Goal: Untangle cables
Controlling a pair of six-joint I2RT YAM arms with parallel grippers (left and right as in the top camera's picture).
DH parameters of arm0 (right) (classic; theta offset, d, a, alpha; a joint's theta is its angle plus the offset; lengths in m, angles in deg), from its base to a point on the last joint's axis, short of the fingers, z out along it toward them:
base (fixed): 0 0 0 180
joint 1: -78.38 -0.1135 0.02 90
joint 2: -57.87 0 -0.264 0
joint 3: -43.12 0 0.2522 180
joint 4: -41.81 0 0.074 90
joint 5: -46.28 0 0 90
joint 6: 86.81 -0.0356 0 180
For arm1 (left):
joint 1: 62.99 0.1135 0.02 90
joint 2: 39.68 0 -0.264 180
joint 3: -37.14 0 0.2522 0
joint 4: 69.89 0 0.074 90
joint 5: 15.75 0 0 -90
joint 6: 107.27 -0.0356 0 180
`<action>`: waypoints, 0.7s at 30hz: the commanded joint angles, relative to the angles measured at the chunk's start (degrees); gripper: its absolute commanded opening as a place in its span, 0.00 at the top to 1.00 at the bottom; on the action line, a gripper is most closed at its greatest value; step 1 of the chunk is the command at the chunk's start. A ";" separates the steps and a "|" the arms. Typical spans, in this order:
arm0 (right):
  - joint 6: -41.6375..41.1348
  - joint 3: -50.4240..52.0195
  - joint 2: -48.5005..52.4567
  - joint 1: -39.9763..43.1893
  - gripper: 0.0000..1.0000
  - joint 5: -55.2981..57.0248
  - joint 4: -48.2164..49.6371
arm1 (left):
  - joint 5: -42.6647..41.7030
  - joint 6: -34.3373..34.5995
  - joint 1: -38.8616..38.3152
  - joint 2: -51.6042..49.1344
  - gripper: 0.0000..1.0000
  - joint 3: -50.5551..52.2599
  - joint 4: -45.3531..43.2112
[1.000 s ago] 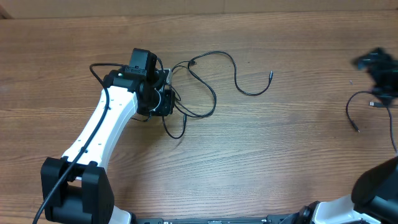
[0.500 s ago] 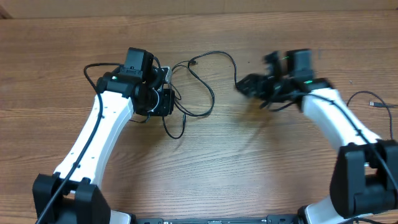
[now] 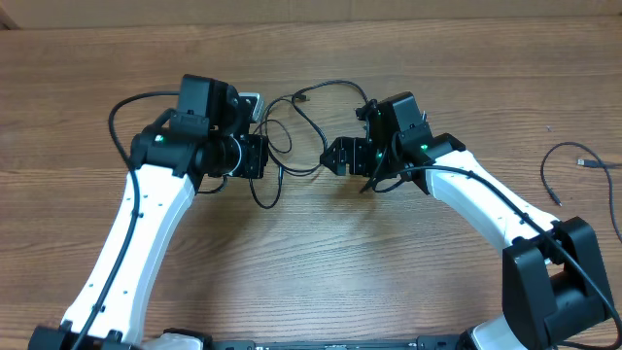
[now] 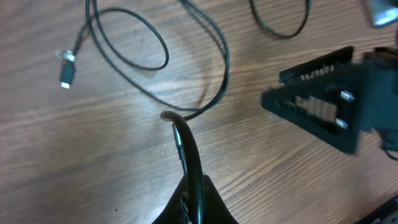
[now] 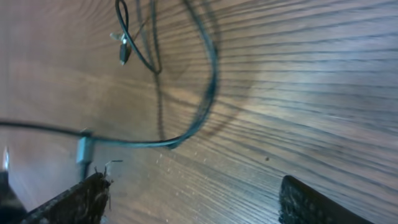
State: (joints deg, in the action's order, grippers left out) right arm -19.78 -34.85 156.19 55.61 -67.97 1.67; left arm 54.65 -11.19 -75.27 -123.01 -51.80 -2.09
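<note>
one cord (image 3: 583,162) lies by itself far off on my right side of the table (image 3: 408,272), so i think that one is done. the other cords sit in a loopy tangle (image 3: 311,126) in the middle, crossing over each other between my two grippers. my left gripper (image 3: 255,156) is pinched tight on a bit of that tangle, and my right gripper (image 3: 338,156) is spread wide with nothing in it, just beside the loops, so i think most of the job is left.
</note>
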 commanded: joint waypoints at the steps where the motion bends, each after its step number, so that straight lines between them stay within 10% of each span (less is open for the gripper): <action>1: -3.82 0.20 -0.15 0.00 0.18 3.76 0.70 | -1.29 -4.74 0.42 3.13 0.96 -1.51 -0.57; 11: -0.31 0.20 -0.15 0.00 0.18 3.91 2.58 | -5.57 -17.40 0.42 4.85 0.96 -1.51 0.39; 21: -4.98 0.26 -0.15 -0.46 0.29 1.03 0.04 | -4.61 -15.02 0.48 6.82 0.96 -1.51 -0.79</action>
State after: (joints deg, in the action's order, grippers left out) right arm -21.35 -34.85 156.19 55.59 -65.04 2.72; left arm 50.65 -26.68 -75.25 -118.40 -51.80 -2.13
